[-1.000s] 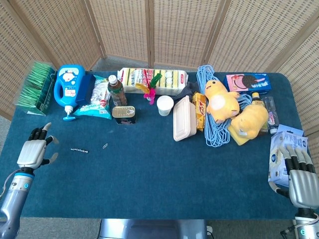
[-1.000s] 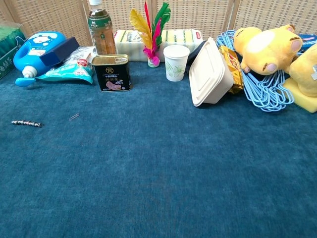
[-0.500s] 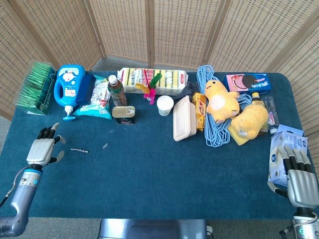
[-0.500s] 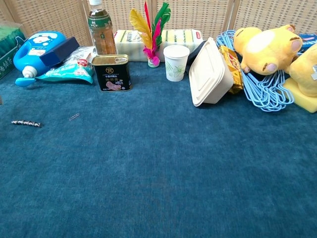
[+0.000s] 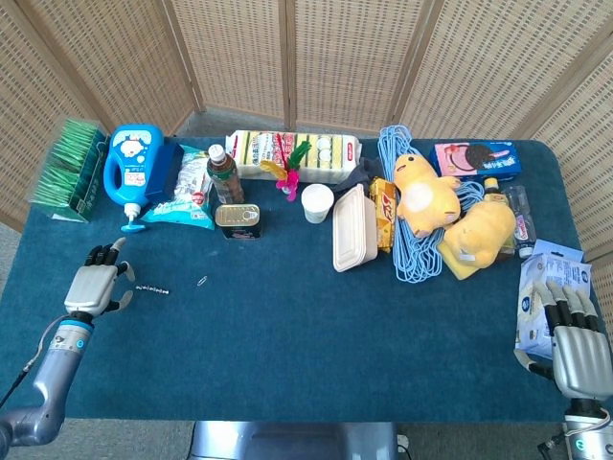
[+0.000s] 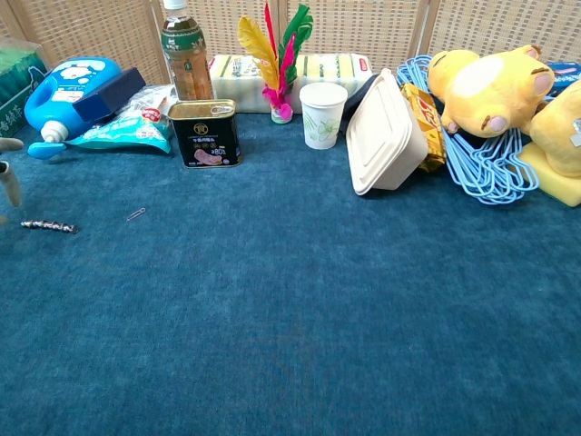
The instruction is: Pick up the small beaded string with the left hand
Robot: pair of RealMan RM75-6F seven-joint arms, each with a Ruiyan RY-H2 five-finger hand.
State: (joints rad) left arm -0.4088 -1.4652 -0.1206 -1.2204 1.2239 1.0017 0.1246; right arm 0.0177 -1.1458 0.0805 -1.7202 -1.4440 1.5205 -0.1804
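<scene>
Two hands show at the near corners of the blue table [image 5: 287, 345]. In the head view the left hand [image 5: 94, 285] sits low over the cloth with its fingers spread apart and nothing in them, fingertips pointing toward the far side; only a sliver of it appears at the left edge of the chest view. The small beaded string [image 5: 151, 287] lies flat and straight on the cloth just beside that hand, on its right, apart from the fingers; the chest view shows it as a short row of dark and silvery beads [image 6: 49, 225]. A paper clip [image 5: 202, 282] rests a little further right, near the string but not touching it. Behind them stand a blue detergent jug [image 5: 133, 171], a dark flat can [image 5: 238, 219] and a green tea bottle [image 5: 221, 172]. The right hand [image 5: 575, 340] rests at the near right corner, fingers extended and parted, empty, lying over a pale blue packet [image 5: 539, 287].
</scene>
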